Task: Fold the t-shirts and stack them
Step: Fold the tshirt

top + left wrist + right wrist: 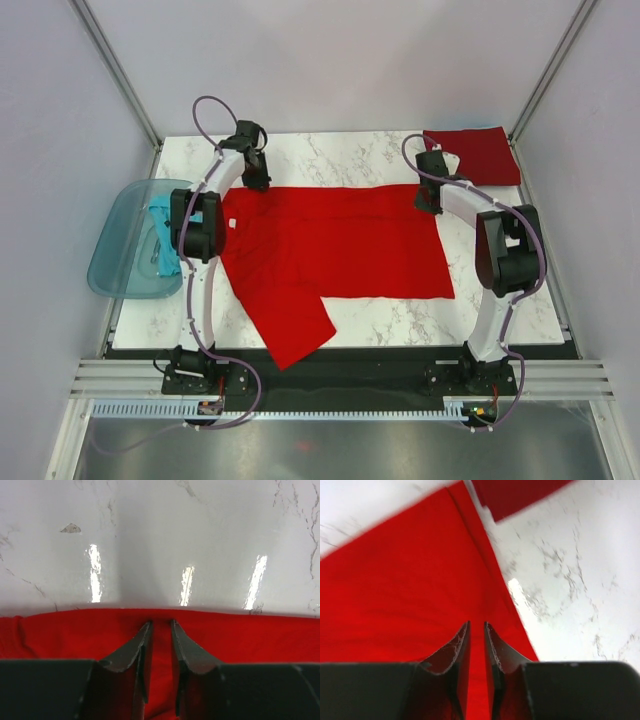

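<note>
Bright red t-shirt [340, 245] lay spread mid-frame | left gripper [256, 180], right gripper [428, 200] sat narrow at its upper corners, we judged for a paired fold; we could not confirm a hold | folded crimson t-shirt [480, 152] lay upper right.

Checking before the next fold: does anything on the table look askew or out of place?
Yes. The bright red t-shirt lies skewed: its near-left flap angles off and hangs over the near edge of the marble table. Nothing looks spilled or damaged.
</note>
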Robot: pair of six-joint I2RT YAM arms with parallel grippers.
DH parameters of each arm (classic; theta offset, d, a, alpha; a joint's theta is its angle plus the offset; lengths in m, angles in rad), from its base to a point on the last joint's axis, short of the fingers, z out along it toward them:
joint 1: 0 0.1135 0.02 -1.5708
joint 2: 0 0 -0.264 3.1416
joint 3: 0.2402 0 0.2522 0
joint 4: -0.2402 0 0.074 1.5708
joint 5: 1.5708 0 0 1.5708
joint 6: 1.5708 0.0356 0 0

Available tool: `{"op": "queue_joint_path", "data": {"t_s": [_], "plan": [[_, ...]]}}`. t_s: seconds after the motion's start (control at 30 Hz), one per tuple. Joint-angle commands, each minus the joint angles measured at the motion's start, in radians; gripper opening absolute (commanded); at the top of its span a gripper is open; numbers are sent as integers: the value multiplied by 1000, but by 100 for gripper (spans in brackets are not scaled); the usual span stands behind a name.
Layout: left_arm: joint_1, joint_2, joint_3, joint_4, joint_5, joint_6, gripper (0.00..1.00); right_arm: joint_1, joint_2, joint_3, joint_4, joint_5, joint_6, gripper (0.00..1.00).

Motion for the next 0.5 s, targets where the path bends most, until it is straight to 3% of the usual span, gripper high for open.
{"op": "queue_joint_path", "data": {"t_s": [0.0,0.17,0.27,0.37,0.4,0.47], "plan": [[18,-34,64,-27,63,17,29,-3,-60,103,-10,-51,-17,25],[15,-173,77,-32,200,68,35,3,-147,125,-91,-90,-9,29],[7,-325,-22,-37,226,112,35,9,-210,99,-133,-155,0,32],[-40,-542,-223,-35,226,179,35,12,-299,4,-133,-203,14,35],[-104,-600,-344,-35,208,236,35,12,-323,-47,-131,-206,19,35],[-179,-781,-484,-35,79,264,36,12,-392,-95,-127,-223,26,36]]}}
